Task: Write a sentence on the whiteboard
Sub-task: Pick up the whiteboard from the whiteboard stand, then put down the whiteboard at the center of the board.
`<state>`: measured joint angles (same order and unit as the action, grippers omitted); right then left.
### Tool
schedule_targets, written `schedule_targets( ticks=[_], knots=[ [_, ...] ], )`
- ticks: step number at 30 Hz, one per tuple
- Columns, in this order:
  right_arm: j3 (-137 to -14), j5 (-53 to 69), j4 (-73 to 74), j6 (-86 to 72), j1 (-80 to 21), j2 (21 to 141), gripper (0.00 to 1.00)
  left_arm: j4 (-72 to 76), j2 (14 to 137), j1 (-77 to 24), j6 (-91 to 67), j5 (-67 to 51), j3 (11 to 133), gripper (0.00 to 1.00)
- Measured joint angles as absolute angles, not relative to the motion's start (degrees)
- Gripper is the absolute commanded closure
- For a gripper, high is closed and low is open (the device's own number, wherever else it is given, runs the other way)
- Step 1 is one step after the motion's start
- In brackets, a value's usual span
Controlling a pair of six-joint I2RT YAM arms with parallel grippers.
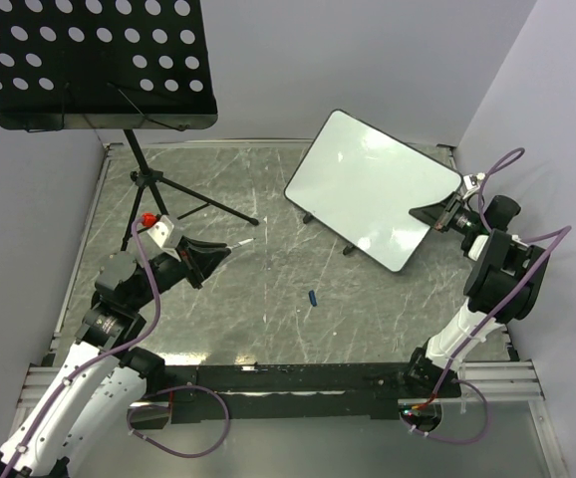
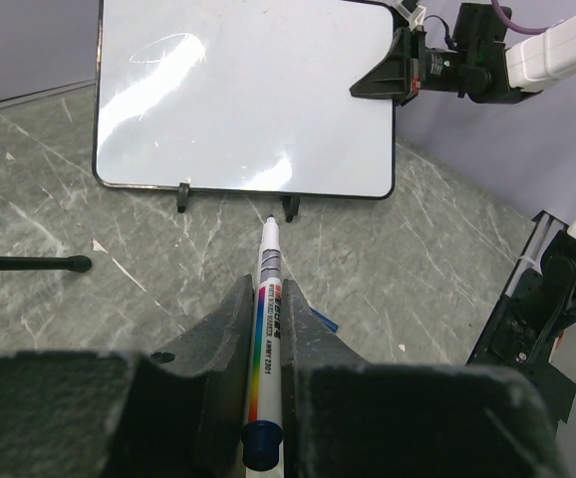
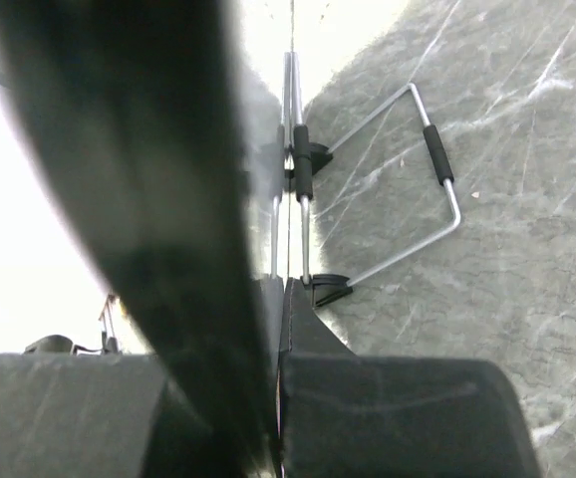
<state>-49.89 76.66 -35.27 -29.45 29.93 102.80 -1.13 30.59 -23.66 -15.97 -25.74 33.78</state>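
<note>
White whiteboard [image 1: 368, 184], edge between right fingers [image 1: 430, 213]

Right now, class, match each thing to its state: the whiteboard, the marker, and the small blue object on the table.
Things:
1. whiteboard
2. marker
3. small blue object

States:
A. lies loose on the table
B. edge clamped by the right claw
C. held in the left claw, tip bare

Pairs: 1-B, 2-C, 3-A
</note>
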Motion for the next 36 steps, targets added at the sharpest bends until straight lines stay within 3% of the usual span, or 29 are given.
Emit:
schedule_targets(
  ticks=[7, 17, 21, 28, 36],
  knots=[
    [-47.2, 75.5, -44.2, -35.7, 30.0, 96.6, 1.0, -0.2, 30.6, -23.2, -16.0, -27.0, 33.8, 0.99],
    [-46.3, 81.7, -66.7, -60.1, 30.4, 94.5, 1.0, 2.2, 30.5, -23.0, -17.5, -28.2, 33.6, 0.99],
    [-43.0, 85.5, -68.2, -69.6, 30.4, 92.8, 1.0, 5.2, 30.5, -23.0, -21.0, -29.5, 33.0, 0.99],
    [-34.3, 89.2, -71.2, -76.2, 28.6, 78.7, 1.0, 7.1, 28.0, -23.0, -26.8, -30.7, 33.3, 0.99],
    [-35.0, 92.1, -73.2, -82.1, 25.6, 76.7, 1.0, 7.2, 27.9, -23.0, -30.8, -31.7, 35.7, 0.99]
  ],
)
